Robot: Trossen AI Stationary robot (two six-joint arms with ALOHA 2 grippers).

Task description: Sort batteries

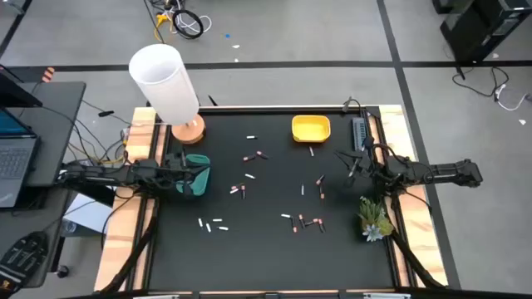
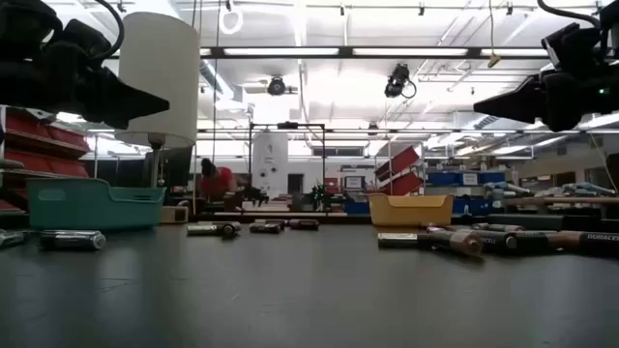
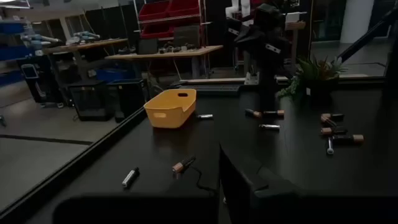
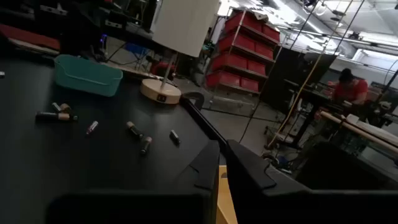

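Batteries lie scattered on the black table: white ones near the left front (image 1: 212, 224), dark ones with pink ends at the middle front (image 1: 303, 222), and others around the centre (image 1: 256, 155) (image 3: 185, 164) (image 4: 138, 137). A teal bowl (image 1: 199, 174) stands at the left and a yellow bowl (image 1: 311, 128) at the far side. My left gripper (image 1: 189, 176) (image 3: 221, 180) hangs shut above the teal bowl's left side, empty. My right gripper (image 1: 350, 171) (image 4: 221, 171) hangs shut above the table's right part, empty. In the low view both stand well above the table.
A white-shaded lamp (image 1: 166, 83) on a wooden foot stands at the far left corner. A green plant sprig (image 1: 374, 218) sits at the right edge and a power strip (image 1: 359, 133) at the far right. A person in red (image 2: 215, 180) is in the room behind.
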